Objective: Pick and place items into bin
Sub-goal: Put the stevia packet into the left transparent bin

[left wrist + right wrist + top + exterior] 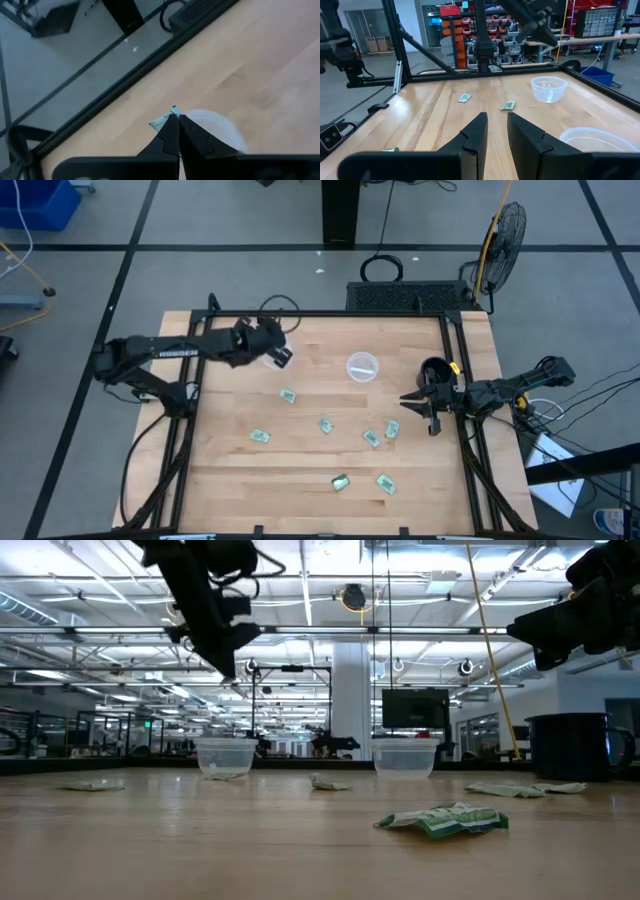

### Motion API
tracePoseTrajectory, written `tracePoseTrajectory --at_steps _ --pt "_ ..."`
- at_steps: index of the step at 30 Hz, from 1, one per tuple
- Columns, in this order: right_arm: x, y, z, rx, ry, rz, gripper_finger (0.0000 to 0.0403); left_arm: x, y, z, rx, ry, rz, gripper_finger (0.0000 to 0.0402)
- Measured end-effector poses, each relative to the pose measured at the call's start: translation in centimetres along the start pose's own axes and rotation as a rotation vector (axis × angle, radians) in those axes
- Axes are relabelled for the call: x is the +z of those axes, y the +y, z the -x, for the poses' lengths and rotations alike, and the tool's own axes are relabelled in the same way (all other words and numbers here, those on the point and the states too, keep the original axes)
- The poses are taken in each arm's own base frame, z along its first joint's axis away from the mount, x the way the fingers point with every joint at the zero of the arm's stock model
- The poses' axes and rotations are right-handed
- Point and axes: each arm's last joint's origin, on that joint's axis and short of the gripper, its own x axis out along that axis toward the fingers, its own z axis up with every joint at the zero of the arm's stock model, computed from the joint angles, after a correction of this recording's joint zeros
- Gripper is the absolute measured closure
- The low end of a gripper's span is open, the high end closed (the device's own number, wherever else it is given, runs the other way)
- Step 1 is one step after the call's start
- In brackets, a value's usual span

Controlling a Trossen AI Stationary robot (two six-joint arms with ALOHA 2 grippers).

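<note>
Pale wood is making up the table, which is carrying everything here. The left arm is reaching in from the table's left edge toward the far side, and the right arm is waiting at the right edge.

The left hand is hanging well above the table, as the low view shows, over a clear cup. Its fingers are pinching shut on a packet, whose pale green corner is sticking out beside the fingertips. That packet is hovering over the cup's near rim and is not touching it.

The right hand is resting just inside the right edge, raised off the wood, with its two fingers standing apart and nothing between them. A black mug is standing just beside it, toward the far side.

A second clear cup is sitting upright in the far middle of the table, between the two hands and apart from both. I cannot tell whether either clear cup is holding anything.

Seven more packets are lying flat and scattered over the middle and near part of the table, none touching a cup. One is lying nearest the left hand, one at the centre and one to its left. Two are lying close together, and, near the right hand. The last two, and, are lying toward the near edge.
</note>
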Motion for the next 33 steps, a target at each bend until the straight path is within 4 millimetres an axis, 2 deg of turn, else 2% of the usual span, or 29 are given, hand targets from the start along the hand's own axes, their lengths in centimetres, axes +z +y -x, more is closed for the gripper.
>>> tracePoseTrajectory --at_steps 4,15,24,33 --pt "0.0 0.0 0.0 -0.001 0.001 0.006 0.0332 -0.8 0.6 -2.6 0.012 0.094 -0.013 0.0400" --pt "-0.2 0.0 -0.1 -0.002 0.018 0.013 0.0332 -2.4 -0.7 -8.4 -0.097 0.287 -0.073 0.0400" --pt "-0.2 0.0 -0.1 -0.002 0.025 0.015 0.0332 -3.6 -1.5 -10.6 -0.089 0.353 -0.062 0.0400" --pt "-0.3 0.0 -0.1 0.001 0.030 0.017 0.0332 -3.9 -1.7 -11.0 -0.086 0.371 -0.044 0.0388"
